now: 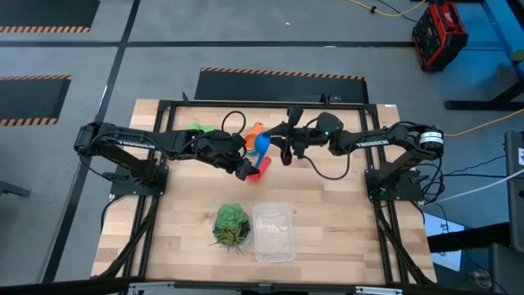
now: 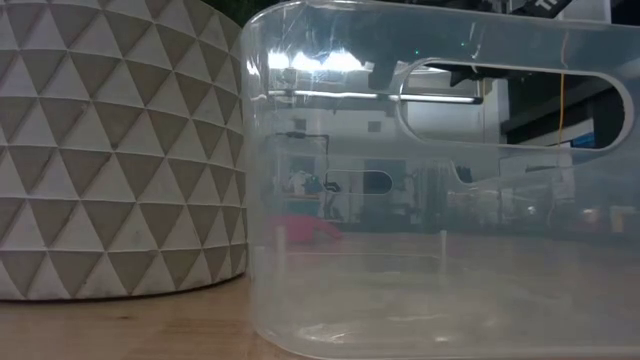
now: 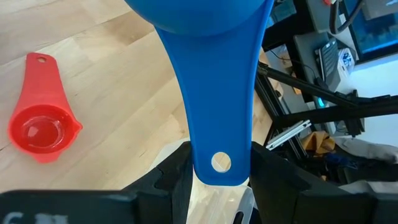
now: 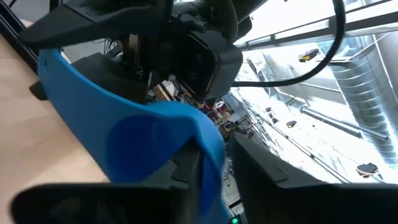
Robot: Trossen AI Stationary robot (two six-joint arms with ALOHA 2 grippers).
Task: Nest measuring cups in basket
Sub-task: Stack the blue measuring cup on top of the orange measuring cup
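A blue measuring cup (image 1: 262,146) is lifted above the table's far middle, with both grippers on it. My left gripper (image 1: 244,170) is shut on its handle, and my right gripper (image 1: 284,152) is closing on its bowl. The red cup (image 3: 37,127) lies on the wood, open side up. An orange cup (image 1: 255,129) and a green cup (image 1: 196,129) lie farther back, partly under the arms. The other cups are hidden. The clear basket (image 1: 274,231) stands by the near edge with nothing in it. My left gripper (image 3: 221,180) pinches the blue cup's handle at its free end (image 3: 221,149), by the hanging hole. The two fingers lie across the handle, one on each edge. The cup is lifted clear and its bowl points away from the gripper. My right gripper (image 4: 214,174) has the blue cup's bowl rim (image 4: 208,146) between its fingers, coming from the table's right. One finger (image 4: 183,171) lies against the wall, and a sliver of light shows beside the other. Which finger is inside the bowl I cannot tell.
A green leafy ball (image 1: 232,225) in a white triangle-patterned pot (image 2: 110,150) stands just left of the basket (image 2: 440,180). Bare wood lies between the basket and the cups. Black frame rails run along the table's edges.
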